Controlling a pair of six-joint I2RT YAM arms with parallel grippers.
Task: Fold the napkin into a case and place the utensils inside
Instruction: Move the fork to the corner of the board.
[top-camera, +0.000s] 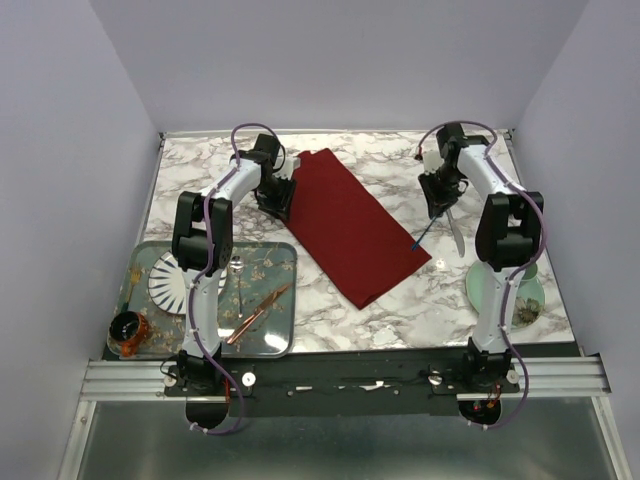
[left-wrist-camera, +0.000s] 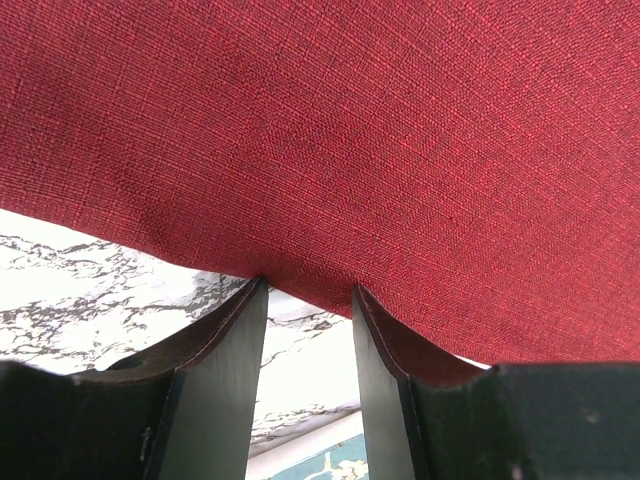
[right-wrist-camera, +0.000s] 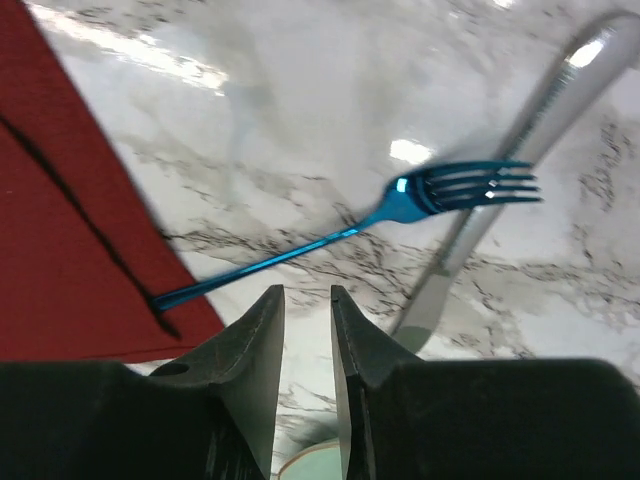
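We see the dark red napkin (top-camera: 352, 218) lying flat on the desk (top-camera: 400, 312), folded into a long narrow band that runs on a slant from the upper middle of the overhead view down toward the centre. The left pincer (left-wrist-camera: 308, 290) sits at the band's left edge. Its jaws are spread and the marble shows bare in the gap, so it is released and clasps nothing. Its tips meet the hem, and we judge it is placed there to steady the cloth or lift an edge so the pocket can take the cutlery. The right pincer (right-wrist-camera: 307, 292) hovers low at the right of the napkin with its jaws only a little apart and nothing between them, so it too is empty. Just beyond it lies the blue fork (right-wrist-camera: 330, 235). The end of its handle is tucked into the napkin's pocket at the lower left of that view, and its tines cross the silvery knife (right-wrist-camera: 522, 148). We cannot tell whether the two touch. We read the fork as just started into the pocket, and the knife has not been moved toward it. A dark line across the cloth marks where one layer overlaps another. A copper knife (top-camera: 258, 312) rests on the tray (top-camera: 272, 338) at the lower left and has no part in this.
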